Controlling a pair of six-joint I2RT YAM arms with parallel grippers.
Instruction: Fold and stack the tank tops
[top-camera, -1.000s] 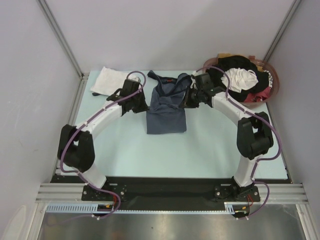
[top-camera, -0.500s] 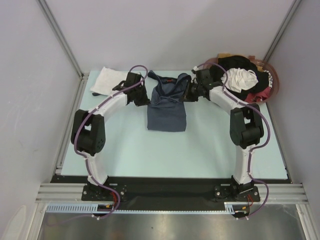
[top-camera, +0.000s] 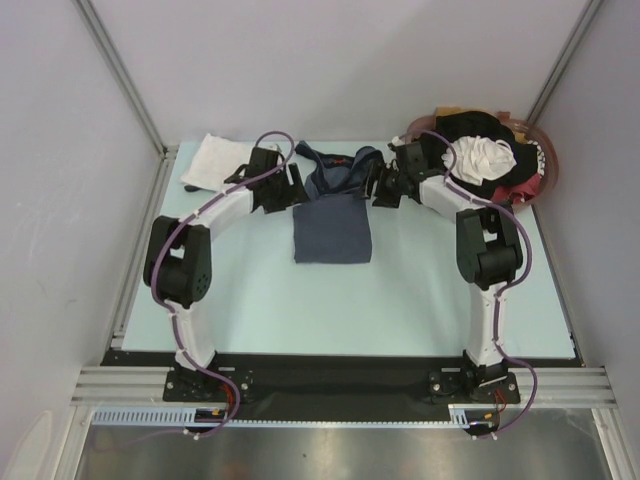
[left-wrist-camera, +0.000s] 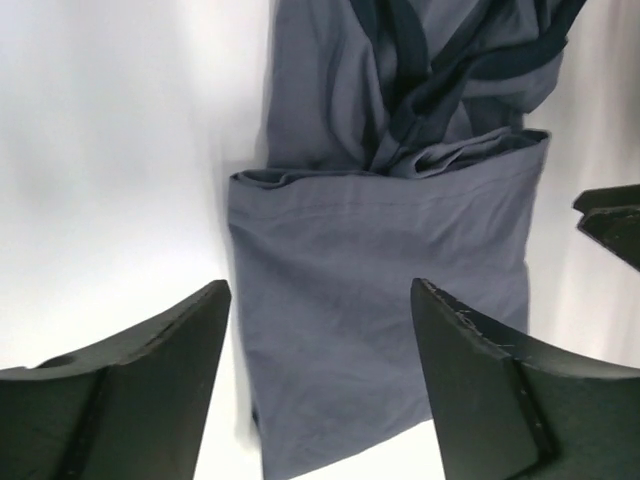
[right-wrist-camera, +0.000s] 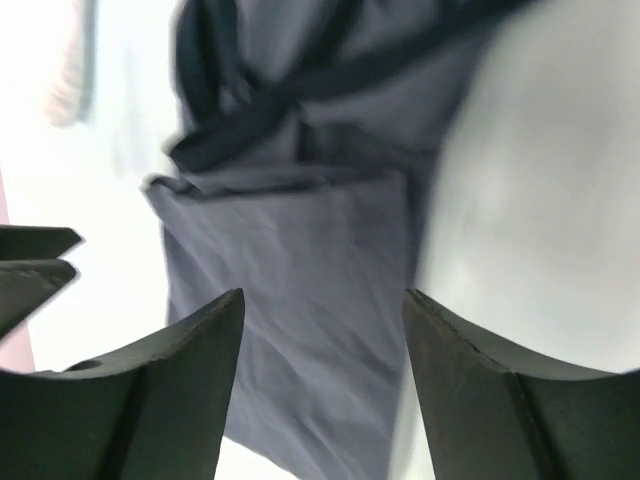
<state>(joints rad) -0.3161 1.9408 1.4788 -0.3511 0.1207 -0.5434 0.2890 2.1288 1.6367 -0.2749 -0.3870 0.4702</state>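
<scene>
The plain slate grey-blue tank top (top-camera: 332, 228) lies at the far middle of the pale blue table (top-camera: 420, 290). Its lower half is doubled over into a flat rectangle, and its straps and neck are bunched loosely at the far end. I judge it thin, limp and very light. It will sag from any single pinch and slide easily on the smooth top. I would take it at the two corners of the doubled edge, one per arm, where the layers give the fingers something to bite.

My left gripper (top-camera: 293, 188) hangs just beside its left edge and my right gripper (top-camera: 380, 186) just beside its right. In both wrist views the jaws stand wide with nothing between them.

At the far left lies a folded white tank top (top-camera: 213, 160), partly covered by my left arm. I cannot make out its trim. A round reddish basket (top-camera: 547, 170) of jumbled clothes sits at the far right.

The right wrist view is blurred. I cannot tell how the straps are tangled, or whether the under layer lies square.
</scene>
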